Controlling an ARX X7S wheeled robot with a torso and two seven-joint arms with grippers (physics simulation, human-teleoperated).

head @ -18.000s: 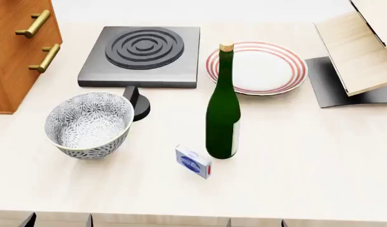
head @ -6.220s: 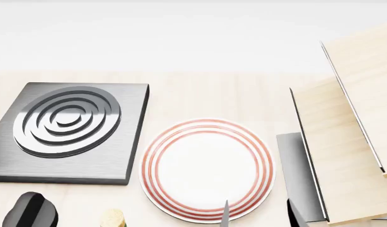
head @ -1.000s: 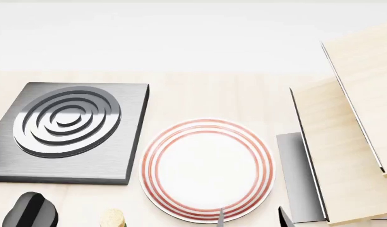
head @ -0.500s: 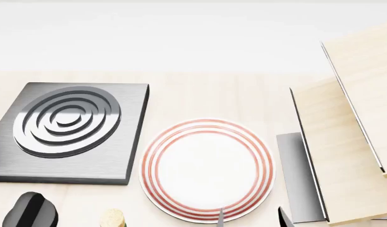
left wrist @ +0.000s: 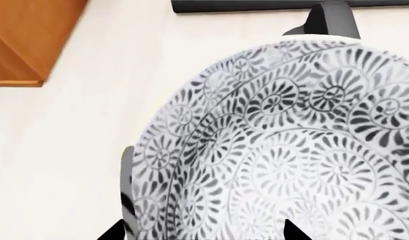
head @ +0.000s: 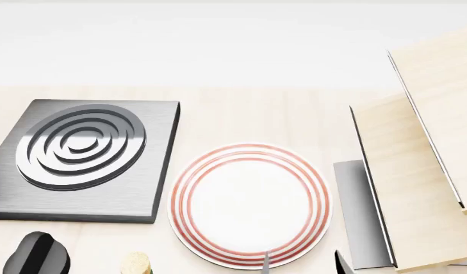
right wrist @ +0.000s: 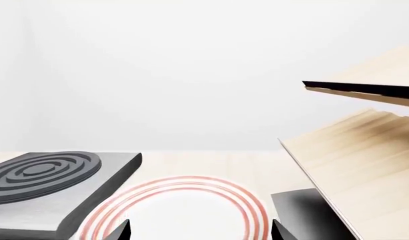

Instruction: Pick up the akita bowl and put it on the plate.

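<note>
While head view shows plate [head: 249, 204], left wrist shows left pincer [left wrist: 201, 232] apart astride akita bowl [left wrist: 284, 150].

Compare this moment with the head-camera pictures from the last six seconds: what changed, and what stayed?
Little changed. The right gripper fingertips at the head view's lower edge dropped a bit and shifted slightly left. The plate, burner and wooden rack stayed put. The akita bowl shows only on the left wrist camera.

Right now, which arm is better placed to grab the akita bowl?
Left. Its claw sits right over the akita bowl, fingertips straddling the rim. The right claw faces the plate instead.
</note>
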